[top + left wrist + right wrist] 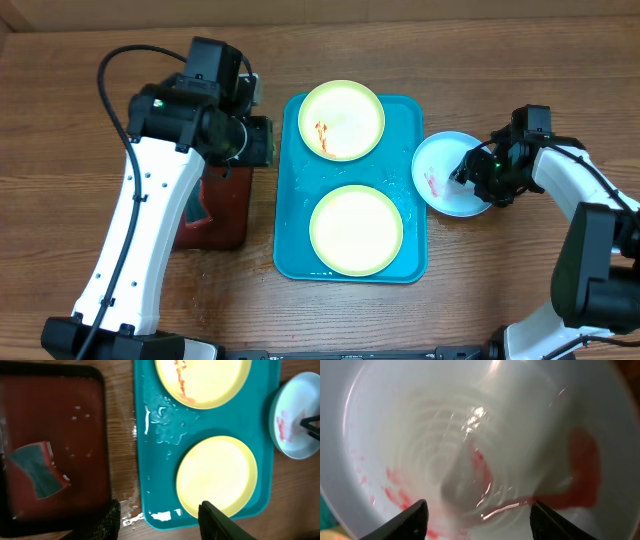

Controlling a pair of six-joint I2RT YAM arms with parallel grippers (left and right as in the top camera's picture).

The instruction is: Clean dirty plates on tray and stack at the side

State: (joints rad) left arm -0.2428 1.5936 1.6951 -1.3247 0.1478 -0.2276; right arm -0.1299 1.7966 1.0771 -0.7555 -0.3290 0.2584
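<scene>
The turquoise tray holds two yellow-green plates. The far plate has a red sauce smear; the near plate looks clean. Both show in the left wrist view, far and near, on the tray. The light-blue plate sits on the table just right of the tray, with red smears. My right gripper is open right over it; its wrist view shows the fingers spread close above the smeared plate. My left gripper is open and empty above the tray's left edge.
A black-rimmed red-brown tray lies left of the turquoise tray and holds a green and red sponge. Water puddles lie on the turquoise tray, and some on the table by its near left corner. My left arm hangs over the red-brown tray.
</scene>
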